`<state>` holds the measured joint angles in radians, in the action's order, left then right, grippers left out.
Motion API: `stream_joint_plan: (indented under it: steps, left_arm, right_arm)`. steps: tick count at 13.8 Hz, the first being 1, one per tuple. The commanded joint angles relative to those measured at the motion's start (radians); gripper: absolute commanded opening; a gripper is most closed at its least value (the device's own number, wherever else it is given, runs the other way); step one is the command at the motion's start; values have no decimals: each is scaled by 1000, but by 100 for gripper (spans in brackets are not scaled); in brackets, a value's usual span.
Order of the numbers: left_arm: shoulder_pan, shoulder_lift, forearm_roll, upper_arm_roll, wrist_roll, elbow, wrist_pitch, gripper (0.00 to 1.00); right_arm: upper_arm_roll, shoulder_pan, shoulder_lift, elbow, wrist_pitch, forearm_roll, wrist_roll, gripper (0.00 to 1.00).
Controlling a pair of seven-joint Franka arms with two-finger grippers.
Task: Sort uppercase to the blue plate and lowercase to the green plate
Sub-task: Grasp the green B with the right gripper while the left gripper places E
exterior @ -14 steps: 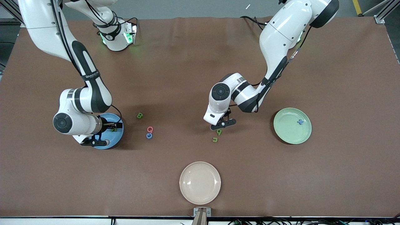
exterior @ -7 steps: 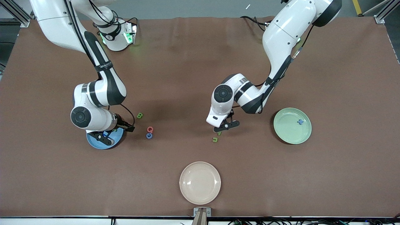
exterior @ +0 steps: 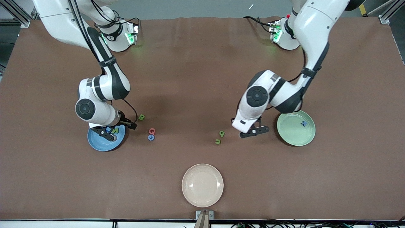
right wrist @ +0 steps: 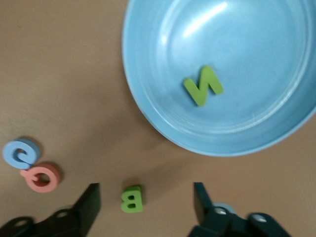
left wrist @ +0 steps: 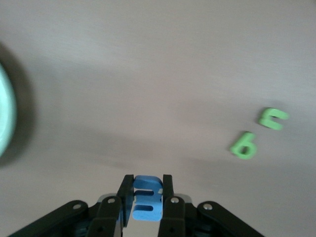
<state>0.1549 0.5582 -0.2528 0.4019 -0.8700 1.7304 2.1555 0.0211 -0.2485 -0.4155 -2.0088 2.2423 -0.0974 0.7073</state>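
- The blue m-shaped letter [left wrist: 147,198] is clamped between the fingers of the left gripper [exterior: 252,131], which hangs over bare table between the green q [exterior: 222,134] and the green plate [exterior: 292,138].
- The green plate sits toward the left arm's end of the table, with a blue x [exterior: 304,123] lying in it.
- The green q and green u [exterior: 217,141] lie just beside each other near mid-table, the u nearer the front camera.
- The blue plate [exterior: 98,145] sits toward the right arm's end, with the green N [right wrist: 203,85] lying flat in it.
- The right gripper [right wrist: 145,207] hangs over that plate's edge and the table beside it, its fingers apart and empty.
- The green B [exterior: 141,117] lies on the table near the blue plate; the red-pink Q [exterior: 152,130] and the blue C-like ring [exterior: 151,137] touch each other a little nearer the front camera.
- A cream plate [exterior: 202,185] sits nearest the front camera.
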Motion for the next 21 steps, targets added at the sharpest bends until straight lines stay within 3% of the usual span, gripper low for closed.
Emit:
stream_joint_plan:
  steps: [1, 4, 10, 14, 21]
  left_arm:
    - [-176, -96, 13, 90, 112, 141, 7, 10]
    - [-308, -127, -19, 124, 192, 225, 41, 10]
    - [-489, -143, -124, 124, 345, 391, 263, 10]
    - [-564, -115, -183, 123, 402, 423, 326, 10]
    - [-610, -51, -272, 121, 407, 428, 372, 11]
  right_arm:
    - [-1, -43, 61, -100, 67, -4, 72, 70]
    - [0, -66, 54, -130, 147, -2, 123, 70]
    - [0, -74, 49, -188, 272, -2, 135, 64]
    - [0, -77, 23, -191, 330, -2, 135, 62]
    - [-1, -94, -6, -192, 347, -2, 136, 62]
